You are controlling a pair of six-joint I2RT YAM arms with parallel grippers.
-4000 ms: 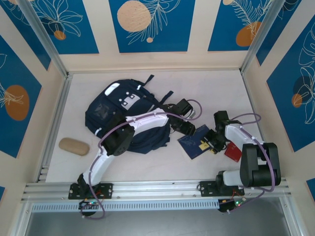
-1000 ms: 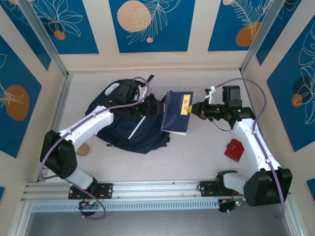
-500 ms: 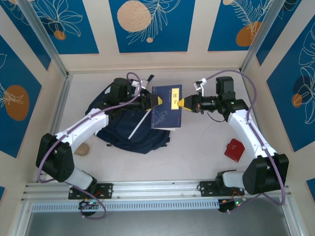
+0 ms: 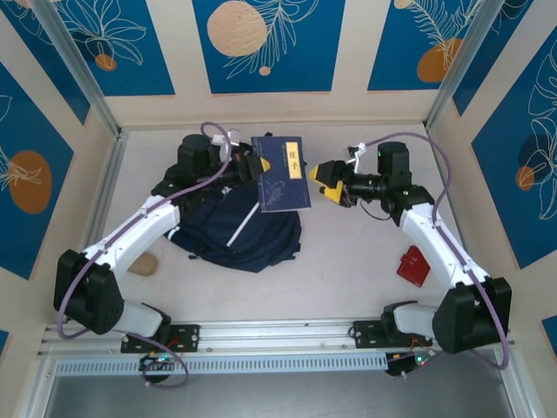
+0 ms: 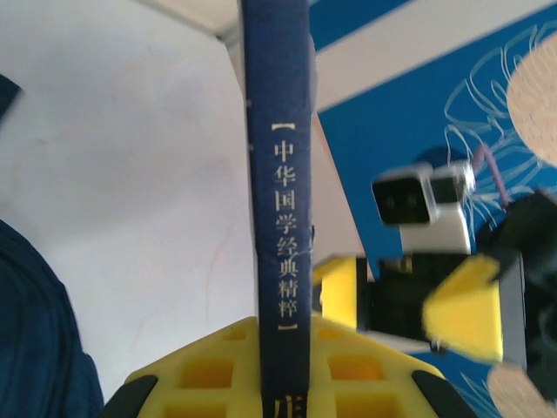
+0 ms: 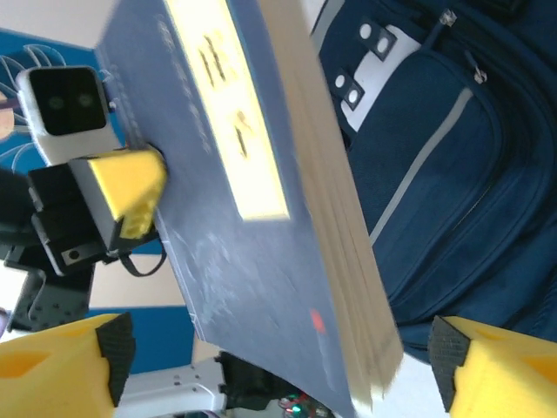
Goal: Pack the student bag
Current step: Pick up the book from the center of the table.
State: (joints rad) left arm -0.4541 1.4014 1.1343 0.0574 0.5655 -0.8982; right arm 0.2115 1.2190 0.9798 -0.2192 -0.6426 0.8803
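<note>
- Bag (image 4: 239, 231): slumped left of centre on the table (image 4: 348, 261), nearer the far edge than the near one, grey patch and white stripes up.
- Left gripper (image 4: 255, 167): clamped on the spine edge of the book (image 4: 283, 172), holding it aloft over the bag's far right part.
- Right gripper (image 4: 326, 183): spread wide, just beside the book's right edge, not touching it.
- Bag judged soft and floppy: no stiffness in the fabric, prone to sag and fold shut under any pull, and light while empty.
- Best hold: a zip lip or the rim of the opening, pinched and lifted to keep a mouth gaping. Straps too loose to steer with.
- Opening hard to make out under arm and book, possibly at the far right end.
- Book stiff and smooth-covered. Gripped at one edge only, so apt to swing or slip if tilted fast.
- Red thing (image 4: 412, 266) near the right edge, well apart from the bag. Tan thing (image 4: 144, 262) toward the left edge, near the bag.
</note>
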